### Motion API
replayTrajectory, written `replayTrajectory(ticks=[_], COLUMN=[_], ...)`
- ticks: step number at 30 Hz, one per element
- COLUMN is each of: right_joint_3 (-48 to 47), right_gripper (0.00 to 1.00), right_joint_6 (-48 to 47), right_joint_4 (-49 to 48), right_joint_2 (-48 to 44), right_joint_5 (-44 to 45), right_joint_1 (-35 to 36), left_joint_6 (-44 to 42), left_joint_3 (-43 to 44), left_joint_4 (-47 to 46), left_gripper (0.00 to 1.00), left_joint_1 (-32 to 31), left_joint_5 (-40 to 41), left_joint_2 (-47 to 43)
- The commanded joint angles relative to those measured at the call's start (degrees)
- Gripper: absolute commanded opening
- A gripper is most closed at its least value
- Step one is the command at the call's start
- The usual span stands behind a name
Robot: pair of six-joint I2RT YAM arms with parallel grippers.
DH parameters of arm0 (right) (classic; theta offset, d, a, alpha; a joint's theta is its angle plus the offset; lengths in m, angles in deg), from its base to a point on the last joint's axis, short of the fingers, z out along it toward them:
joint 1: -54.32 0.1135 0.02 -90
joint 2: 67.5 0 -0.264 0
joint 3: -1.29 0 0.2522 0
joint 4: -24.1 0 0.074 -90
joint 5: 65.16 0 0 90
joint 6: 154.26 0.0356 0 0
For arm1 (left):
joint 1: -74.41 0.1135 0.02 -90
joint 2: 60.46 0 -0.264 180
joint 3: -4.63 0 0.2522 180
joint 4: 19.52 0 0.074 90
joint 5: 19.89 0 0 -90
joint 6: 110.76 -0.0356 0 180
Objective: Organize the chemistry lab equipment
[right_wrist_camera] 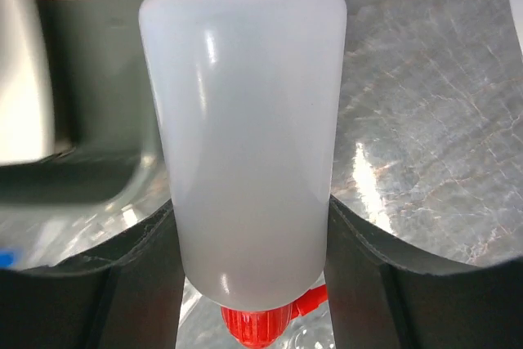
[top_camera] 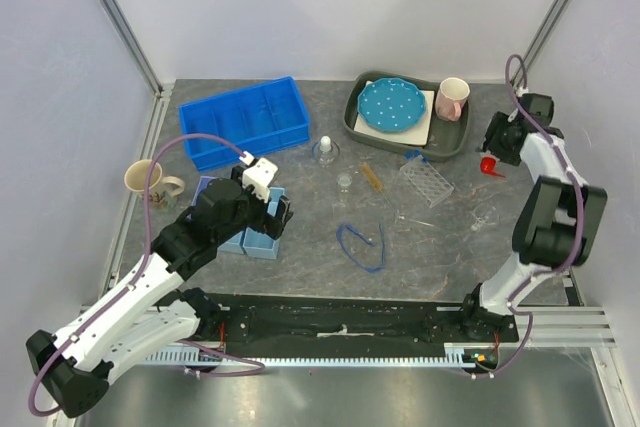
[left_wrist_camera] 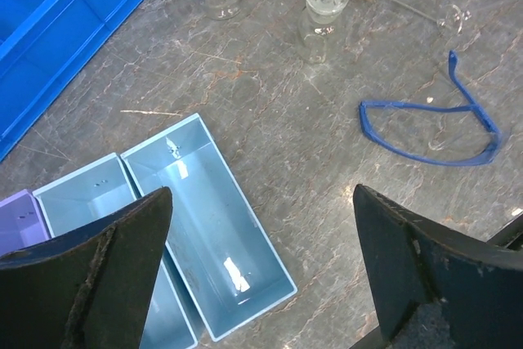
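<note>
The jaws of the right gripper (right_wrist_camera: 249, 234) clench the squeeze bottle (right_wrist_camera: 245, 128), cap down, just right of the grey tray (top_camera: 351, 119), likely to rehome it. The left gripper (left_wrist_camera: 261, 202) has its jaws agape and empty, well left of that tray, ready to grasp.

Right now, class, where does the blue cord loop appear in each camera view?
Top external: the blue cord loop lies near centre, just below the small glass bottle.
Left wrist: right of centre, the same bottle up-left of it.
Right wrist: not in it.
</note>
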Motion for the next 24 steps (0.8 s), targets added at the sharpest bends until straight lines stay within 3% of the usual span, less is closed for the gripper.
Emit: replayTrajectory(ticks=[1,3,4,8,9,11,13,21,24], right_joint_3=[3.3,6.6,8.9,14.5,15.4,17.6,18.2,20.5,21.0], right_gripper=[0.36,0.36,0.36,0.36,0.36,0.37,0.37,0.37,0.37], right_joint_6=[-4.5,-6.8,-9.4,-15.5,-16.8,-20.1,-21.7,-22.2,-21.9], right_joint_4=[-4.8,-4.9,-4.8,-3.7,-3.6,-3.5,-3.6,-5.5,-6.4], right_joint_2=[-13.9,-17.1,-19.7,-25.1,-27.0,-29.0,-31.2,-32.8,-33.0], right_joint_5=[-17.5,-26.6,-35.4,-49.7,-51.7,-57.0,-58.7,-64.1,-64.9], right_joint_1=[-0.1,0.1,0.8,5.8,8.6,11.4,15.2,19.6,20.4], left_joint_6=[4.6,8.4,12.2,26.5,29.6,39.0,44.6,43.8,45.1], left_joint_3=[0.1,0.0,-0.6,-2.6,-3.4,-6.5,-7.8,1.6,2.7], left_joint_4=[-4.1,-7.5,-9.6,-23.6,-34.2,-45.0,-57.2,-64.8,-69.3], left_gripper=[1.0,1.0,1.0,1.0,1.0,1.0,1.0,1.0,1.0], left_joint_1=[0.6,0.6,0.6,0.6,0.6,0.4,-1.3,-11.9,-12.6], left_joint_5=[0.1,-1.9,-6.1,-17.0,-18.8,-20.9,-18.3,0.1,1.7], left_joint_2=[-2.2,-3.0,-3.4,-1.2,-0.1,4.7,8.8,28.7,32.9])
